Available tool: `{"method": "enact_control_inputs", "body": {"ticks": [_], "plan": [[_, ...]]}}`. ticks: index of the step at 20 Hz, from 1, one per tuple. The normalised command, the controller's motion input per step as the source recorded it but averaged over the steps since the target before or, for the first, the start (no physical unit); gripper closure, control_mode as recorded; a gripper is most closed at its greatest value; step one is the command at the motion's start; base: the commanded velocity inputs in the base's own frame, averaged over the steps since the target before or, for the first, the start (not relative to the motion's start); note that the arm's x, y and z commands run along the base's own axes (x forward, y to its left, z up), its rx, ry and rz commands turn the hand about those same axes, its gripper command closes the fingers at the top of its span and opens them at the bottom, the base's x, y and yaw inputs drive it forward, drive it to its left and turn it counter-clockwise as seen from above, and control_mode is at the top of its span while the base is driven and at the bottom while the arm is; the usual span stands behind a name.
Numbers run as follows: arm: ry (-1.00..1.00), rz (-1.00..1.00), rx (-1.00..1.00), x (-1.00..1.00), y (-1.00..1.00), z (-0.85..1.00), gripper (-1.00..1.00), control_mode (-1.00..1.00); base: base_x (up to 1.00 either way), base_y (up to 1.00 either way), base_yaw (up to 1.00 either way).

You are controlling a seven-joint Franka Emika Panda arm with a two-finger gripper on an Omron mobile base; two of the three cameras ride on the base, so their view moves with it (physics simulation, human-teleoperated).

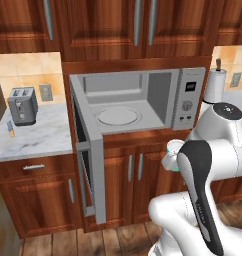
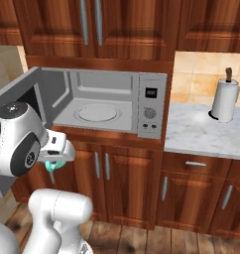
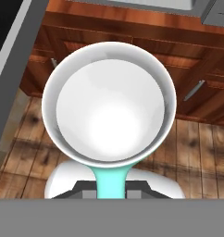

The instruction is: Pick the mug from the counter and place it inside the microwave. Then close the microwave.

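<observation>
My gripper (image 3: pixel 111 187) is shut on the teal handle of the mug (image 3: pixel 109 106), whose white inside faces the hand camera. The held mug (image 1: pixel 170 163) hangs in the air in front of the lower cabinets, below and to the right of the microwave's opening, partly hidden behind my arm. From the right base it shows as a teal patch, the mug (image 2: pixel 51 166), under my hand. The grey microwave (image 1: pixel 185 97) stands open, its door (image 1: pixel 90 165) swung out to the left. Its white turntable plate (image 1: pixel 118 116) lies bare inside.
A grey toaster (image 1: pixel 22 105) stands on the marble counter (image 1: pixel 38 137) left of the microwave. A paper towel roll (image 2: pixel 224 99) stands on the counter (image 2: pixel 201 134) to the right. Wooden cabinets run above and below, with plank floor underneath.
</observation>
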Motion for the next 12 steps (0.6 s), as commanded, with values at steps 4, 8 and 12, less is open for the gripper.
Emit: {"method": "enact_control_inputs", "body": {"ticks": [4, 8, 12], "plan": [[-0.09, -0.01, 0.0, 0.1, 0.03, 0.01, 1.0, -1.0, 0.0, 0.0, 0.0], [-0.13, -0.09, 0.0, 0.33, 0.01, 0.12, 1.0, -1.0, 0.0, 0.0, 0.0], [-0.08, -0.07, 0.03, 0.0, 0.0, 0.14, 1.0, -1.0, 0.0, 0.0, 0.0]]}}
